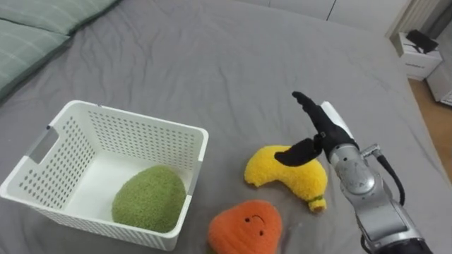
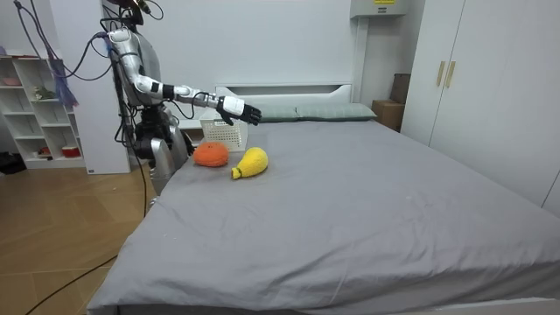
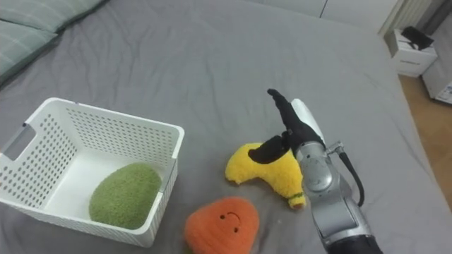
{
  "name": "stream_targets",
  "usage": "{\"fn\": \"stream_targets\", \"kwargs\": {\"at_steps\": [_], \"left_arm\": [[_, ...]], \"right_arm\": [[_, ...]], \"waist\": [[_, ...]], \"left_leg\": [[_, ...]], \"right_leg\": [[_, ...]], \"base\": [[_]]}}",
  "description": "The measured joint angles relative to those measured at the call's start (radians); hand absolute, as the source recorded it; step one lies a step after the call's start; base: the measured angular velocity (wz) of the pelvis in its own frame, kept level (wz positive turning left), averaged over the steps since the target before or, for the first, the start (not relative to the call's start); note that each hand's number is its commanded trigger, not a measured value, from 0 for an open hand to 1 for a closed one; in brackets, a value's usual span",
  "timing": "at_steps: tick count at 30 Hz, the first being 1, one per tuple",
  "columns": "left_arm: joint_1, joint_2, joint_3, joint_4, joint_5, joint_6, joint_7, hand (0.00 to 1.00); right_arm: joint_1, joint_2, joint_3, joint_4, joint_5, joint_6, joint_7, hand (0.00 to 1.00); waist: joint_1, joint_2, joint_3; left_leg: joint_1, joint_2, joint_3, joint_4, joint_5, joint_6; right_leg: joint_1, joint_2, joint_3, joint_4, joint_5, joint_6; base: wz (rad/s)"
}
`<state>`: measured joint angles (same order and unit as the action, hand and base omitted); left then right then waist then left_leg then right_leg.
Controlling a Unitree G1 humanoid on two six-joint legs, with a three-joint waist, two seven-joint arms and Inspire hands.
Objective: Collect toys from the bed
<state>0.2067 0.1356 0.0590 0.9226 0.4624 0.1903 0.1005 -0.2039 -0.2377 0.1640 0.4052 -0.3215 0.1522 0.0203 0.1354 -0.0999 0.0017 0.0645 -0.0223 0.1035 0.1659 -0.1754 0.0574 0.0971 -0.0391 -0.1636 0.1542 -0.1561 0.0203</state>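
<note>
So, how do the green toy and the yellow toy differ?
The green toy lies in the basket; the yellow toy lies on the bed. The green toy is round, the yellow toy curved. The right hand is over the yellow toy, not the green toy. Both are plush.

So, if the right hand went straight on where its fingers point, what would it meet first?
Likely nothing: the open right hand sits above the yellow plush toy and points out over bare grey bedcover. The room view shows it roughly level, though depth is uncertain.
</note>
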Motion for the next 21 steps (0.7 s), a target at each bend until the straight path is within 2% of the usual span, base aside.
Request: {"fn": "stream_targets", "kwargs": {"at_steps": [6,9,13,16,19,21], "left_arm": [[-0.003,0.006,-0.005,0.000,-0.048,-0.002,0.000,0.00],[-0.023,0.010,-0.015,0.002,-0.082,-0.005,0.001,0.00],[-0.066,0.017,-0.039,0.033,-0.206,-0.042,0.001,0.00],[-0.085,0.021,-0.062,0.043,-0.278,-0.066,-0.002,0.00],[-0.112,0.028,-0.091,0.067,-0.324,-0.093,-0.005,0.00],[-0.141,0.033,-0.108,0.102,-0.353,-0.110,-0.005,0.00]], "right_arm": [[-0.002,-0.002,-0.001,0.155,0.002,-0.001,-0.001,0.00],[-0.049,-0.007,-0.001,0.250,0.002,-0.015,-0.019,0.00],[-0.183,-0.032,-0.001,0.447,-0.002,-0.048,-0.055,0.00],[-0.256,-0.048,0.000,0.541,0.010,-0.080,-0.076,0.00],[-0.300,-0.066,0.002,0.620,0.003,-0.112,-0.092,0.00],[-0.303,-0.079,0.011,0.652,0.004,-0.119,-0.100,0.00]], "waist": [[0.003,0.007,0.0032],[0.003,0.012,0.0055],[0.009,0.023,0.0126],[0.017,0.022,0.0131],[0.035,0.020,0.0173],[0.046,0.019,0.0186]], "left_leg": [[-0.025,0.001,-0.007,0.003,-0.001,-0.001],[-0.073,0.004,-0.007,0.017,0.000,-0.001],[-0.145,0.006,-0.004,0.037,0.007,-0.002],[-0.183,0.009,-0.007,0.033,0.014,-0.006],[-0.203,0.010,-0.014,0.032,0.017,-0.010],[-0.207,0.011,-0.026,0.032,0.018,-0.012]], "right_leg": [[-0.018,0.000,-0.003,0.006,0.000,0.000],[-0.070,0.000,-0.005,0.023,0.001,-0.002],[-0.144,0.001,-0.005,0.035,0.006,-0.009],[-0.184,0.002,-0.006,0.036,0.008,-0.010],[-0.203,0.003,-0.013,0.032,0.008,-0.011],[-0.203,0.002,-0.031,0.031,0.008,-0.011]], "base": [[0.00],[0.00],[0.00],[0.00],[0.04],[0.14]]}}
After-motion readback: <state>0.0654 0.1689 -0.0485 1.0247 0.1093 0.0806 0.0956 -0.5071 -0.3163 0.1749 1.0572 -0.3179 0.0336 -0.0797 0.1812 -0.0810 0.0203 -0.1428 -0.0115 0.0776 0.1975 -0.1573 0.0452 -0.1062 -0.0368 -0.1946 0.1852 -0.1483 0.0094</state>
